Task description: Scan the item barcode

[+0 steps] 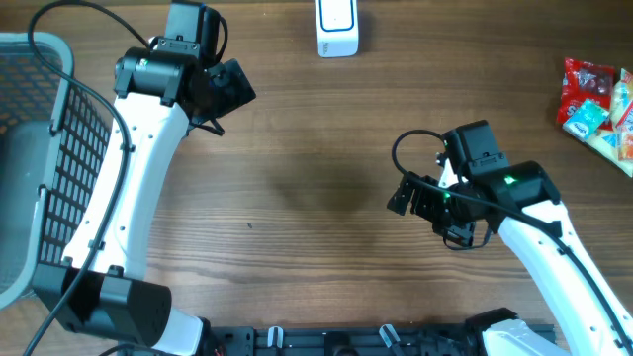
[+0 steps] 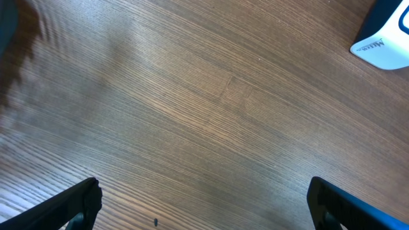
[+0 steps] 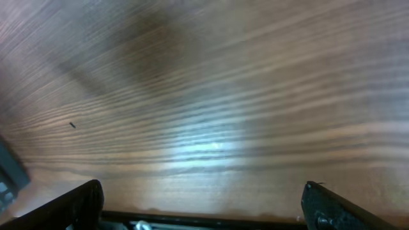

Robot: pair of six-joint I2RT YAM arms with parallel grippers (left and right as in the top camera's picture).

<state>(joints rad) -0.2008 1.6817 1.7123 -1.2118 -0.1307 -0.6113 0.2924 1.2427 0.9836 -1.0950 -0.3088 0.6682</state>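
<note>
Left arm (image 1: 148, 188): base at lower left of the overhead frame, white link running up beside the wire basket (image 1: 40, 148), wrist bent toward the right at upper left. Left end effector (image 1: 232, 89) hangs over bare worktop (image 1: 316, 148), fingers spread wide, nothing between them. In its wrist view the fingertips (image 2: 77, 204) sit in the bottom corners with only wood grain between.

Right arm (image 1: 554, 227): comes in from lower right, black cable (image 1: 415, 138) looped above the wrist. Right end effector (image 1: 404, 195) points left, right of centre, fingers apart and empty.

Barcode scanner (image 1: 337, 28), white and blue, at top centre edge; its corner shows upper right in the left wrist view.

Snack packets (image 1: 591, 109) lie at the right edge, well apart from both end effectors, open wood between
</note>
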